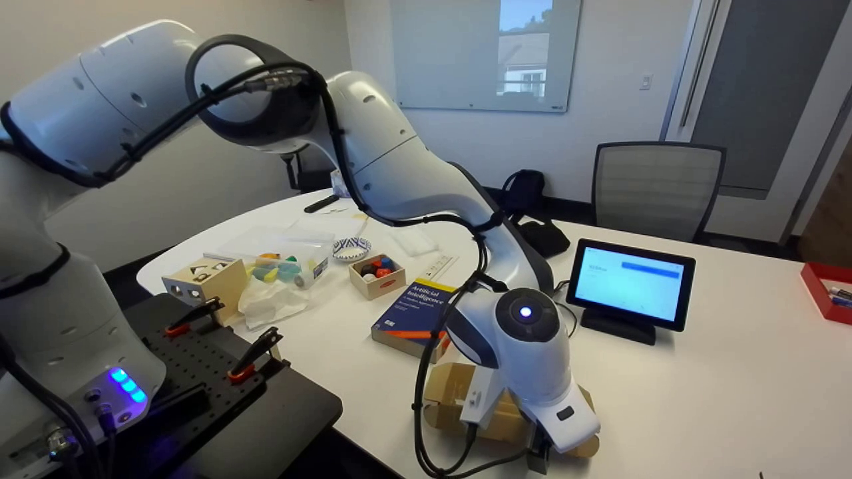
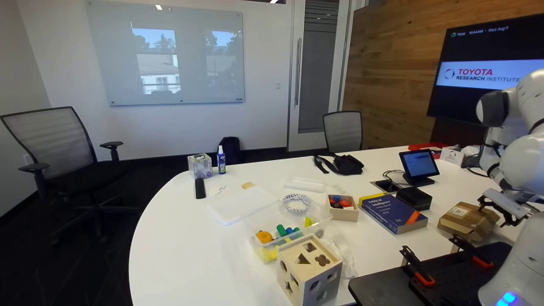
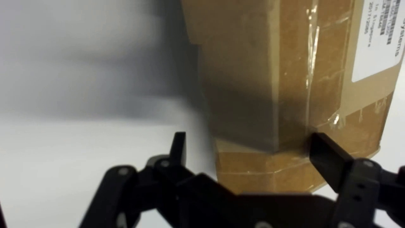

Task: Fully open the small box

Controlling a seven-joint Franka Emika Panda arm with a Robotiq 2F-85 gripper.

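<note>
The small box (image 2: 465,223), tan-brown cardboard with a white label on top, lies on the white table close to the robot's base. It also shows in an exterior view (image 1: 447,392), partly covered by the wrist, and in the wrist view (image 3: 292,79). Its taped top faces up; I cannot tell how far the lid is raised, and its inside is hidden. My gripper (image 3: 247,137) is open, its fingers wide apart. One finger is over or against the box's taped top, the other is beyond its edge, over the table. The gripper (image 2: 494,214) is at the box's robot-side edge.
A thick blue book (image 1: 416,313) and a small black device (image 2: 414,198) lie beside the box. A lit tablet (image 1: 632,283) stands behind. A wooden tray (image 1: 378,279) of balls, a clear bin (image 2: 272,238) and a wooden shape cube (image 2: 308,272) stand farther off. Black clamps (image 2: 465,246) edge the base.
</note>
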